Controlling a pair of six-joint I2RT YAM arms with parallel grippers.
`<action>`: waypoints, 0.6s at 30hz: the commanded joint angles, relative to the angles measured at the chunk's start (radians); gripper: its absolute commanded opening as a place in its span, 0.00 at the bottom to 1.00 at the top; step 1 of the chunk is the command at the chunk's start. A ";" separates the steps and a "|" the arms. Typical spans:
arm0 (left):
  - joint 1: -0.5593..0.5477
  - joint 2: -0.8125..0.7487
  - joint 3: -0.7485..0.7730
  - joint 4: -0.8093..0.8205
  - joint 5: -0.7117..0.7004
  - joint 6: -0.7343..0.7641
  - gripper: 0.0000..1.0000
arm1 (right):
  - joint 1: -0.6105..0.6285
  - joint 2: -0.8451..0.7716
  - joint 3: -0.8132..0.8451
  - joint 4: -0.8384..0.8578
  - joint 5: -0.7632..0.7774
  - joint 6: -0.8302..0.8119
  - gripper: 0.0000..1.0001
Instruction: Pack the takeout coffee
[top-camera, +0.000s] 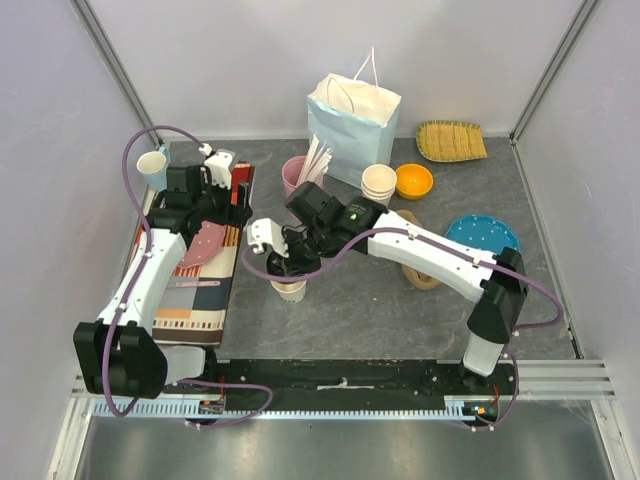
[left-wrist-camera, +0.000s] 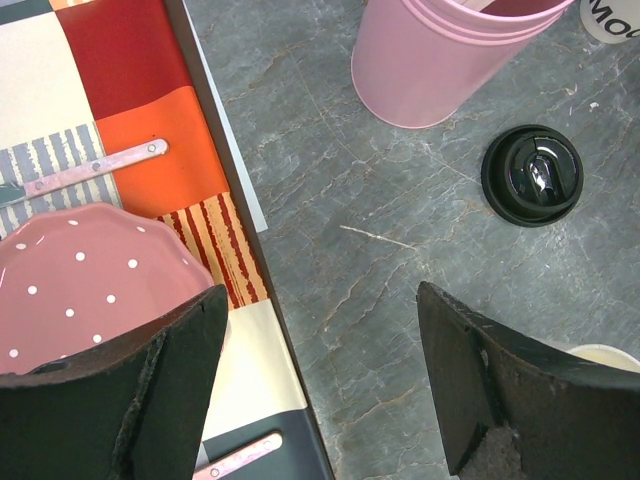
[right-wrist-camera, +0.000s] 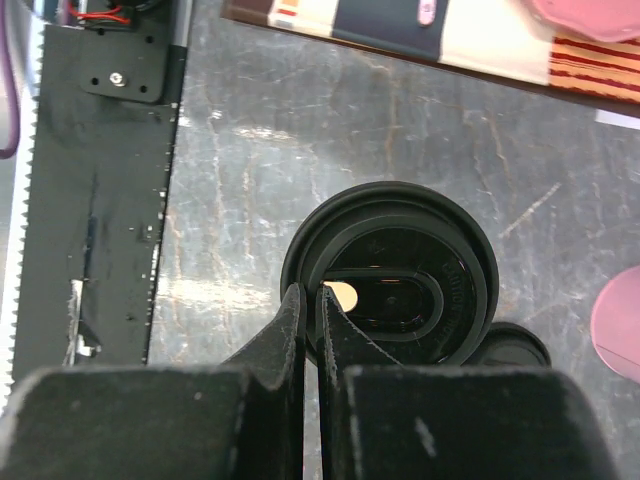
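- Right pincer (right-wrist-camera: 310, 296) is almost fully closed, with only a thin slit between its jaws. The tips sit at the 9 o'clock rim of the black lid above the open takeout coffee (right-wrist-camera: 400, 290). They pinch that rim.
- In the top view the takeout coffee (top-camera: 288, 290) stands upright on the grey worktop (top-camera: 400, 320). It is a little to 7 o'clock of the middle, directly under the right pincer (top-camera: 285, 268).
- The pale blue bag (top-camera: 352, 125) stands at about 1 o'clock from the coffee, well apart from it, at the back of the worktop.
- Left pincer (left-wrist-camera: 322, 300) is wide and holds nothing. It hangs above the border between the striped placemat (left-wrist-camera: 130, 120) and the worktop.
- In the left wrist view, a pink dotted plate (left-wrist-camera: 80, 290) lies on the placemat at 9 o'clock of this pincer.
- A loose black lid (left-wrist-camera: 532, 175) lies flat on the worktop at 2 o'clock of it, near a pink tumbler (left-wrist-camera: 430, 70) at 12 o'clock.
- A stack of white cups (top-camera: 379, 183) stands just beside an orange bowl (top-camera: 413, 180), at 4 o'clock of the bag.
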 joint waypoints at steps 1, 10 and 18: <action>0.003 -0.031 0.005 -0.004 0.023 0.035 0.82 | 0.034 0.015 0.010 -0.016 0.025 0.033 0.00; 0.003 -0.037 -0.007 -0.007 0.034 0.029 0.80 | 0.042 0.084 0.021 -0.016 0.071 0.011 0.00; 0.002 -0.042 -0.012 -0.005 0.034 0.032 0.81 | 0.045 0.115 0.030 -0.016 0.071 0.003 0.00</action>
